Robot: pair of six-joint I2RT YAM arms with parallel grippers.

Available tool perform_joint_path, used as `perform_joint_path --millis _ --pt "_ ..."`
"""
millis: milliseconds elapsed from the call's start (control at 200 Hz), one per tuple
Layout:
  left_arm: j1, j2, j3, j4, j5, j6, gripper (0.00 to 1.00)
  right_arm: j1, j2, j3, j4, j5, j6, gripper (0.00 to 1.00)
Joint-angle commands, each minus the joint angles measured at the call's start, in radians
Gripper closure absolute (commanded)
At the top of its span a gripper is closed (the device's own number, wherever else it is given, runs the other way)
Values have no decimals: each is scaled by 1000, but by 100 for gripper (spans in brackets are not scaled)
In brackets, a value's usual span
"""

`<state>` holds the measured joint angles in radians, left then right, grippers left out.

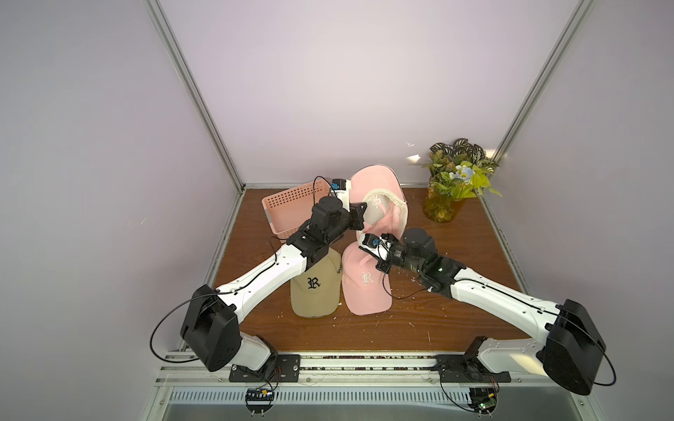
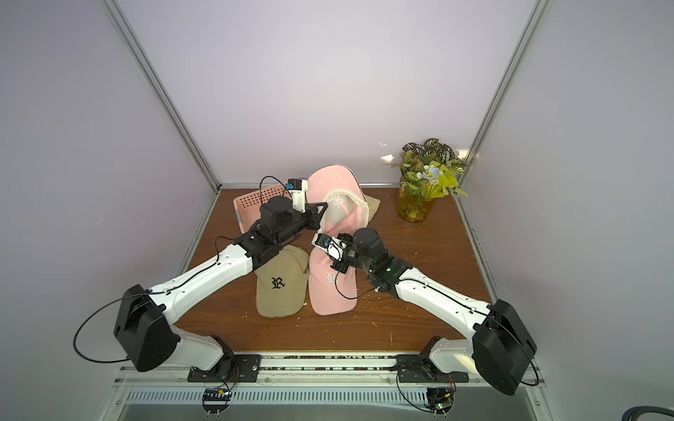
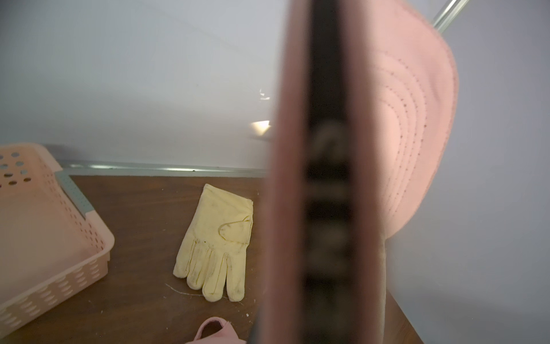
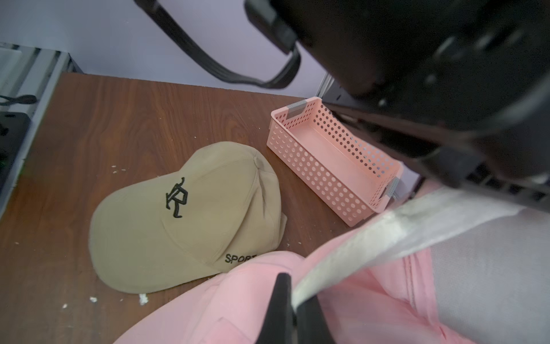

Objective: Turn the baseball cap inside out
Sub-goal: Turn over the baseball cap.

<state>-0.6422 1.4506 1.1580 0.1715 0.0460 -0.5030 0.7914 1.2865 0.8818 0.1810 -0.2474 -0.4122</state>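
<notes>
**A:** Above the far middle of the table [image 1: 456,310], how does the pink baseball cap [image 1: 381,198] look?

**B:** It hangs clear of the wood with its brim pointing up and away. The crown is partly turned, so the pale lining, the white sweatband [image 4: 387,232] and an embroidered letter face upward.

**A:** And the fingers?

**B:** The left gripper [image 1: 361,215] is pressed together on the crown's left side. The right gripper [image 4: 293,306] pinches the sweatband at the near edge.

**A:** What is underneath?

**B:** A second pink cap [image 1: 364,288] lies right side out, with a beige cap [image 1: 315,291] just beside it on the left. A pink basket [image 1: 288,204] sits at the far left.
</notes>
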Motion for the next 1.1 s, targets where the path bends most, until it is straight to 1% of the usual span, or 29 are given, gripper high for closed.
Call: perform_joint_path --millis 0,25,55,135,195,280,375,470,515,560,625,721,806,871,931,1016,1096 --pt "8 -7 -17 146 1 157 100 11 -71 -19 -31 -77 74 77" --pt "8 -11 -22 145 3 161 100 10 -87 -31 -11 -18 87 66" --pt "8 -17 -30 142 14 164 100 10 -111 -45 22 33 107 58" --pt "9 -35 -47 132 44 181 100 10 -172 -77 84 112 126 49" --pt "9 -46 -55 117 68 179 100 10 -214 -94 118 155 141 46" --pt "8 -55 -55 99 113 159 100 10 -250 -104 163 245 174 45" --pt "8 -58 -52 93 155 133 100 10 -246 -91 186 365 184 47" --pt "8 -58 -47 92 212 100 100 10 -214 -65 212 468 193 57" --pt "8 -58 -44 93 245 85 100 10 -195 -56 239 492 191 61" --pt "8 -59 -43 92 267 71 100 9 -173 -54 279 510 186 68" --pt "7 -61 -44 92 290 57 100 9 -136 -44 322 517 170 70" --pt "8 -62 -40 93 333 41 100 10 -62 -19 366 581 172 70" --pt "8 -65 -32 97 369 17 100 10 15 23 346 655 186 69" --pt "9 -68 -29 100 385 5 100 10 65 46 331 682 204 63" --pt "9 -72 -26 96 393 1 100 9 97 55 317 691 221 60" --pt "8 -85 -27 91 373 -7 100 8 128 55 290 693 246 54" --pt "7 -100 -30 86 347 -11 100 2 149 54 261 725 268 49"
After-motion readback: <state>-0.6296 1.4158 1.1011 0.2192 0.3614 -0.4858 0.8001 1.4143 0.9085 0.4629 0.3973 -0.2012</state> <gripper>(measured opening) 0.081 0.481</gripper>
